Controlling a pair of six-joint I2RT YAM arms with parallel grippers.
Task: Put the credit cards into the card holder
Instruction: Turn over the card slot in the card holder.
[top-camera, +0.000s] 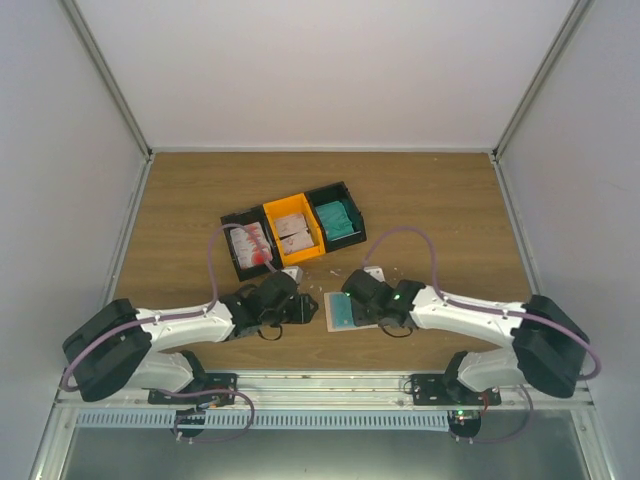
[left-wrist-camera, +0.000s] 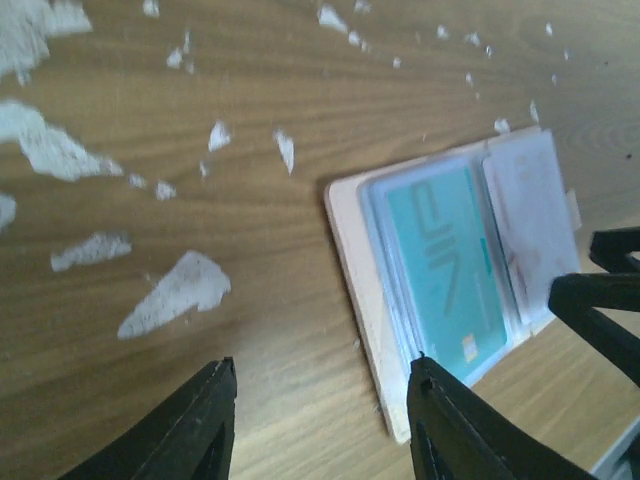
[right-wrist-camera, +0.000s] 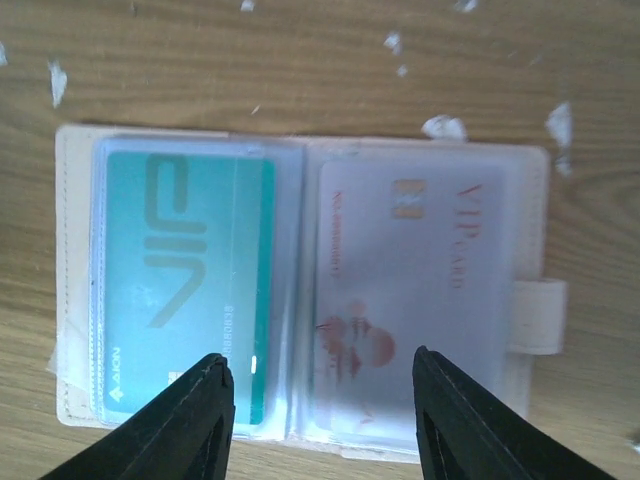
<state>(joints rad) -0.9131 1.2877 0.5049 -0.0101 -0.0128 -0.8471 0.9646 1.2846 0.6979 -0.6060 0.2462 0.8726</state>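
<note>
Currently card holder is lying open by the near edge of the counter, sleeving light, stiff, slick credit cards, likely needing edge pinches; left gripper and right gripper are hanging half open, empty.

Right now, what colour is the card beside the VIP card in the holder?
Teal with paler lettering. That card shows best in the right wrist view.

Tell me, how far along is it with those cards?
Done: a teal card and a white VIP card sit sleeved in the open card holder. In hand: nothing; both jaws are open, empty. Left: more cards wait in the bins.
</note>
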